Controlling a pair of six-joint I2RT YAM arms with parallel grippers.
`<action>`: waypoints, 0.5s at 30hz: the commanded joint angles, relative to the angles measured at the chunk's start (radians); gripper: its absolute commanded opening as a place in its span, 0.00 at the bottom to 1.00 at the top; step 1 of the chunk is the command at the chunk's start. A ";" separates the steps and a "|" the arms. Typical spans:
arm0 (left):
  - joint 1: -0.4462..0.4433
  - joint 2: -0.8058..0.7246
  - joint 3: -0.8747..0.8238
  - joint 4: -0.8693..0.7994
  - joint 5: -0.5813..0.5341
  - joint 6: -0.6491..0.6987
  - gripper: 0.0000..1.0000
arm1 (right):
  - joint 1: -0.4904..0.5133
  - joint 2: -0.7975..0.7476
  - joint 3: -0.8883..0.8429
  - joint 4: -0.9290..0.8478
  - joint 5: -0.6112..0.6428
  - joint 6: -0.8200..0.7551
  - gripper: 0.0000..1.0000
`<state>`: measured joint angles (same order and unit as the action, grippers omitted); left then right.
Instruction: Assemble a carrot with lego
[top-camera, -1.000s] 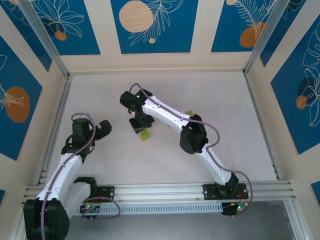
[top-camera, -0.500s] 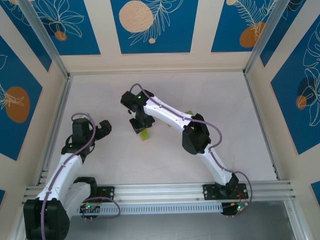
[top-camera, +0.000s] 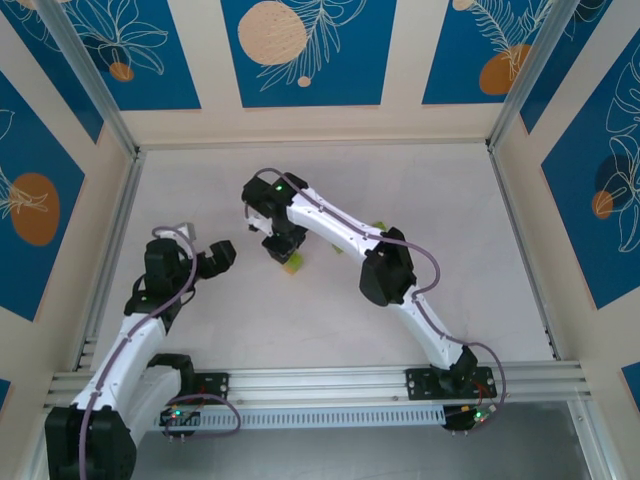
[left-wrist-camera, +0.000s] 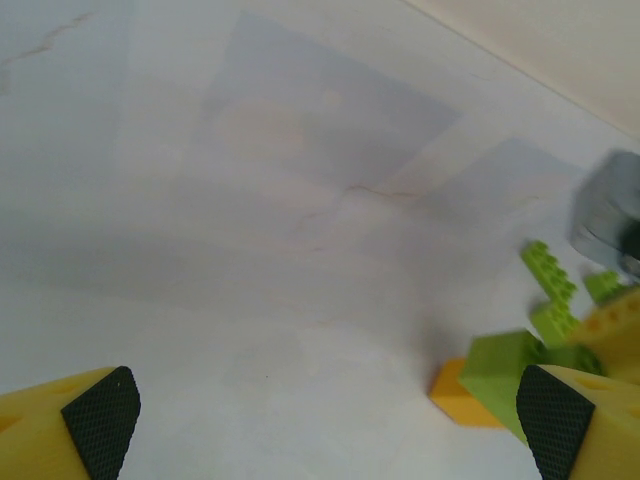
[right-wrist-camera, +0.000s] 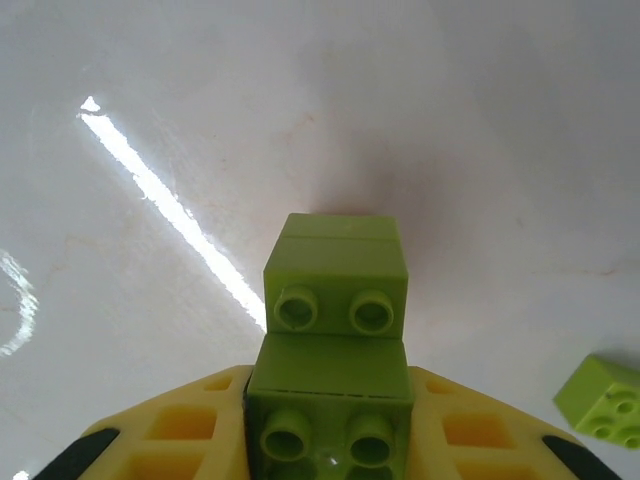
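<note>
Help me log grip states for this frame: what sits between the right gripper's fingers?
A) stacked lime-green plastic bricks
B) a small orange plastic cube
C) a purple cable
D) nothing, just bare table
A: in the right wrist view, the right gripper has its yellow fingers closed against both sides of the stacked lime-green plastic bricks.

Glossy plastic lego, smooth table
</note>
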<state>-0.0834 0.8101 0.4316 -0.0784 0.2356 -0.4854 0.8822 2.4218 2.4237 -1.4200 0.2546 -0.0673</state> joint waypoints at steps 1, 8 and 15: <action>-0.048 -0.074 -0.034 0.045 0.063 0.050 0.99 | -0.052 -0.041 -0.051 0.017 -0.057 -0.209 0.30; -0.197 -0.122 -0.048 -0.001 -0.012 0.108 0.99 | -0.116 -0.065 -0.084 0.034 -0.125 -0.298 0.30; -0.266 -0.111 -0.036 -0.011 -0.032 0.131 0.99 | -0.121 -0.053 -0.070 0.001 -0.141 -0.326 0.31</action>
<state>-0.3325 0.7086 0.3866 -0.0795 0.2241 -0.3843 0.7551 2.3936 2.3554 -1.3472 0.1719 -0.2070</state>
